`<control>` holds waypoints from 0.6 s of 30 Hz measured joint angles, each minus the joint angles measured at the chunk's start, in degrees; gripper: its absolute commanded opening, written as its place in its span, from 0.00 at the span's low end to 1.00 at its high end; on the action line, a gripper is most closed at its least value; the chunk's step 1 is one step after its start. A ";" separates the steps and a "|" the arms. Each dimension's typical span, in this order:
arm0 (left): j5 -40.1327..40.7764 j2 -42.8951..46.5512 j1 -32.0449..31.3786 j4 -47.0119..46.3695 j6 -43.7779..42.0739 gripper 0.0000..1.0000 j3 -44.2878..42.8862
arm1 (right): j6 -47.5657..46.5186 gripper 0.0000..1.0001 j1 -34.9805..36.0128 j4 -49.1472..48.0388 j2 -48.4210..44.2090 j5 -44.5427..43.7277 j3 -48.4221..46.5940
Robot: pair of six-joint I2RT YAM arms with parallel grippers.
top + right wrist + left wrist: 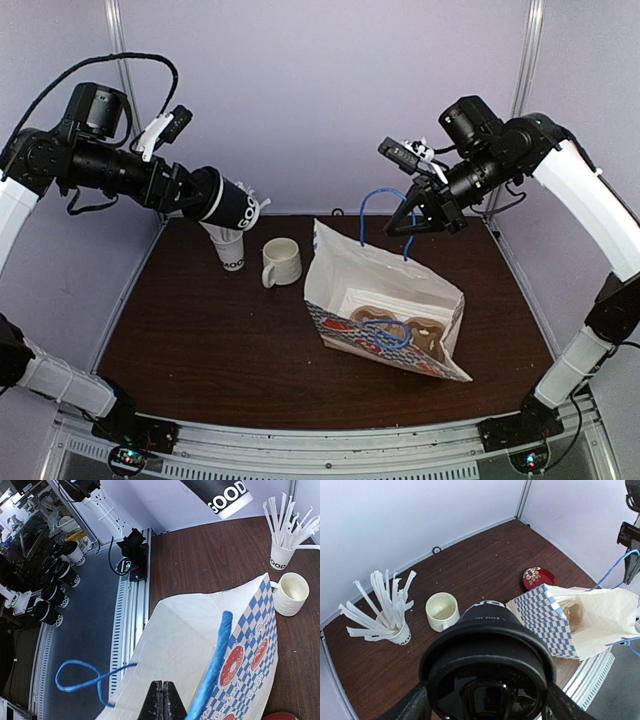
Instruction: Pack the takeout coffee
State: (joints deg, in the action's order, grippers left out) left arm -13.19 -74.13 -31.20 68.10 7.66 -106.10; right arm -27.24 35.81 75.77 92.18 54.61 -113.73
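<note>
We are holding the takeout coffee [232, 205] in the air over the desk's [220, 340] far left corner, above the cup of straws [230, 248]. The left pincer [208, 197] is clamping it near its round black lid. The paper cup is lying almost sideways, black with white "GOOD" lettering and a white band. The right pincer [408, 226] is closed tight beside the blue handle [375, 197] of the open paper bag [370, 275]. We cannot tell if it is pinching the cord.
</note>
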 measured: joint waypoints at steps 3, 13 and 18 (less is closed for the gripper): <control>-1.01 -0.02 -1.36 -0.55 0.20 0.70 -0.87 | -0.90 0.00 0.17 0.63 -1.92 1.18 1.44; -6.99 -1.70 -12.41 -2.67 0.24 0.69 -5.49 | -2.80 0.00 0.61 1.05 -4.26 3.28 5.05; -7.04 -2.23 -15.65 -3.72 -0.70 0.69 -6.12 | -2.14 0.00 0.76 0.72 -3.32 1.03 3.30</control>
State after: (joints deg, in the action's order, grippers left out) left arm -20.23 -76.36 -46.85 64.38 6.96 -112.22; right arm -29.39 36.58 76.49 88.86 55.64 -110.43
